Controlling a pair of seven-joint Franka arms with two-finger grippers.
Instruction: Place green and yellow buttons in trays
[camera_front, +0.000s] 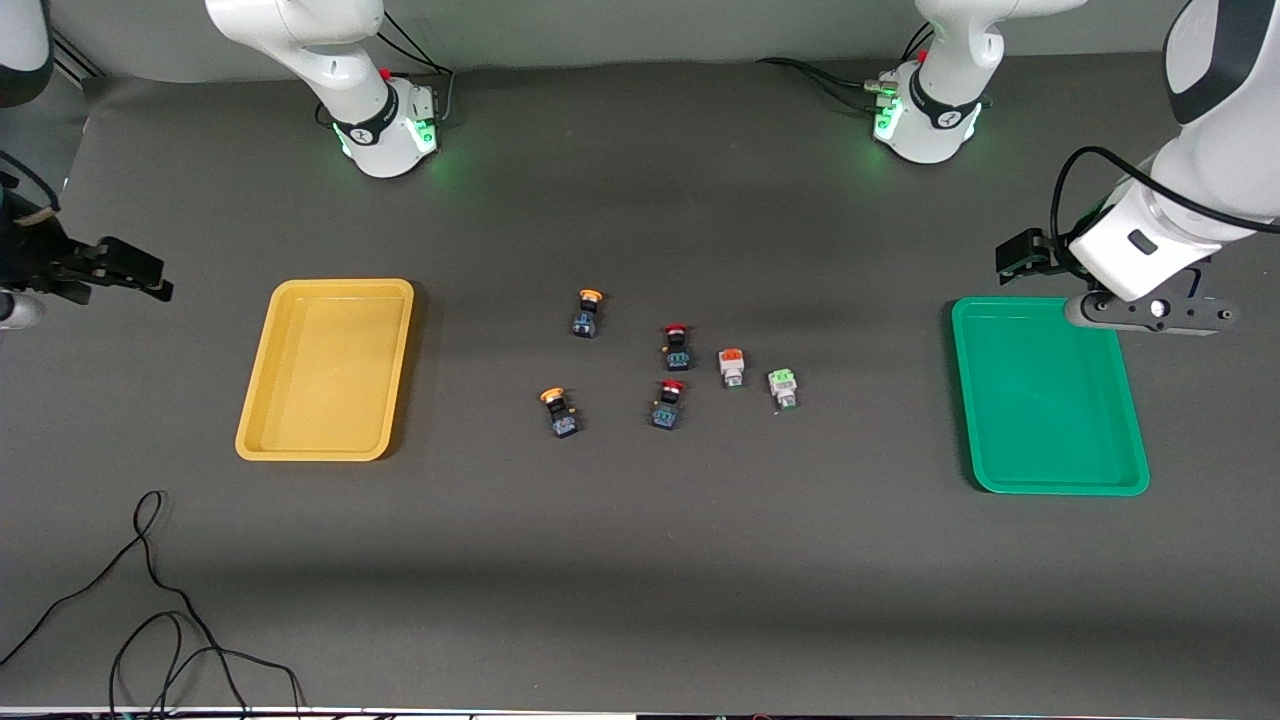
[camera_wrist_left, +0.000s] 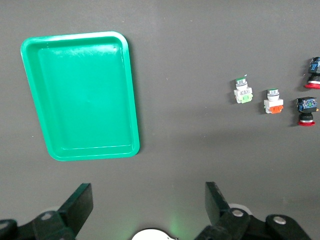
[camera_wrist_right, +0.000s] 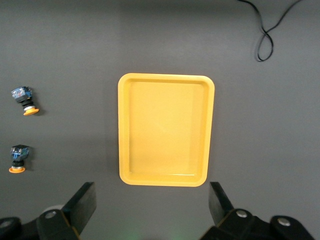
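Observation:
Two yellow-capped buttons (camera_front: 588, 312) (camera_front: 558, 410) and a green-capped white button (camera_front: 782, 388) lie at mid-table. The yellow tray (camera_front: 325, 370) lies toward the right arm's end and the green tray (camera_front: 1048, 395) toward the left arm's end; both are empty. My left gripper (camera_front: 1150, 312) hangs over the green tray's rim, open and empty (camera_wrist_left: 148, 202). Its wrist view shows the green tray (camera_wrist_left: 82, 95) and the green button (camera_wrist_left: 243, 91). My right gripper (camera_front: 100, 270) hangs over bare table beside the yellow tray, open and empty (camera_wrist_right: 151, 202). Its wrist view shows the yellow tray (camera_wrist_right: 165, 130) and both yellow buttons (camera_wrist_right: 25, 100) (camera_wrist_right: 18, 159).
Two red-capped black buttons (camera_front: 677, 346) (camera_front: 669, 403) and an orange-capped white button (camera_front: 732, 367) lie among the task's buttons. A loose black cable (camera_front: 150, 600) trails on the table nearer the front camera than the yellow tray.

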